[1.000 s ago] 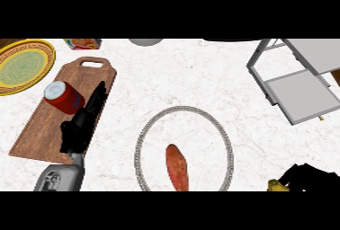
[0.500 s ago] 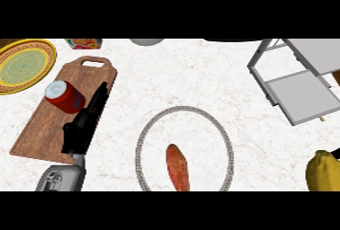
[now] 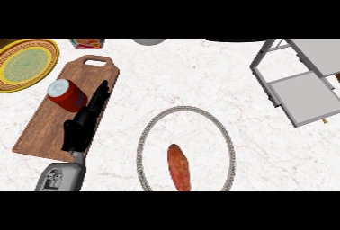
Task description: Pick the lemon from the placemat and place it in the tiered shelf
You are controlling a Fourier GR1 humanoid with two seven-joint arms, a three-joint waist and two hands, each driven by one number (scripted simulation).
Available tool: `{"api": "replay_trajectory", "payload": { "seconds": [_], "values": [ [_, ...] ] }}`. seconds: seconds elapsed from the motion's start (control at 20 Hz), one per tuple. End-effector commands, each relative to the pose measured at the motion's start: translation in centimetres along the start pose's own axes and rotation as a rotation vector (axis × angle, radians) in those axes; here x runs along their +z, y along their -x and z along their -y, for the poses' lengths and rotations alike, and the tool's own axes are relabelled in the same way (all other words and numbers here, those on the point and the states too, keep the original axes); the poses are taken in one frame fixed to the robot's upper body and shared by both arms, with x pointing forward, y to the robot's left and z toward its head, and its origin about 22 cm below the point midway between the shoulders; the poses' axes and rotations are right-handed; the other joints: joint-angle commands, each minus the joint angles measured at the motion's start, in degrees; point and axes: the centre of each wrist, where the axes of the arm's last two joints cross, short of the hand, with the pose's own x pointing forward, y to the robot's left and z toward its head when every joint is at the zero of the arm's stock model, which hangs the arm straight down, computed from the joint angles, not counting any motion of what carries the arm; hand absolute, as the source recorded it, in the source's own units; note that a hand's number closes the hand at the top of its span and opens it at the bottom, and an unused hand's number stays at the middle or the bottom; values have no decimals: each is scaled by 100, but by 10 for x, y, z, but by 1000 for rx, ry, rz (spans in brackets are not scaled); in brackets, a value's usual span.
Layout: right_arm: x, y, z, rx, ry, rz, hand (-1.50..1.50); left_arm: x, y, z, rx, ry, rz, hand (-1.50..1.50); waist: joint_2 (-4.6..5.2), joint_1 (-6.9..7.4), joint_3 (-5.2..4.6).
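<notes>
Searching for the lemon: I can't find it anywhere in my head view, and the tiered shelf (image 3: 302, 85) at upper right shows bare trays.

My right hand is out of view, so I judge the lemon may be with it and unplaced, though I cannot tell. My left hand (image 3: 85, 121) rests over the cutting board (image 3: 46, 130), fingers straight. I count one oval placemat (image 3: 229, 148) holding one reddish sweet potato (image 3: 178, 167), one red can (image 3: 66, 94), one patterned plate (image 3: 26, 63).
</notes>
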Motion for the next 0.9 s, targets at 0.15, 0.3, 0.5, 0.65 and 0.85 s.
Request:
{"api": "replay_trajectory", "payload": {
  "seconds": [0.15, 0.3, 0.5, 0.65, 0.85],
  "values": [
    [-50, -28, 46, 1, 108, -14, 150, 1, 7, -1, -10, 17, 1, 0, 19, 86, 2],
    [-67, -2, 46, 23, 137, -36, 150, -13, -14, -1, 9, 4, 8, 0, 27, 79, 9],
    [-82, -16, 76, 37, 192, -13, 150, 3, -15, 2, 8, 9, 26, 0, 16, 101, 7],
    [-80, 0, 55, 51, 179, 8, 150, -6, 5, -1, 9, 0, 12, 0, 21, 39, 8],
    [-105, -13, 61, 143, 209, 61, 150, 9, 3, 15, 17, 11, 6, 0, 26, 108, 6]
  ]
}}
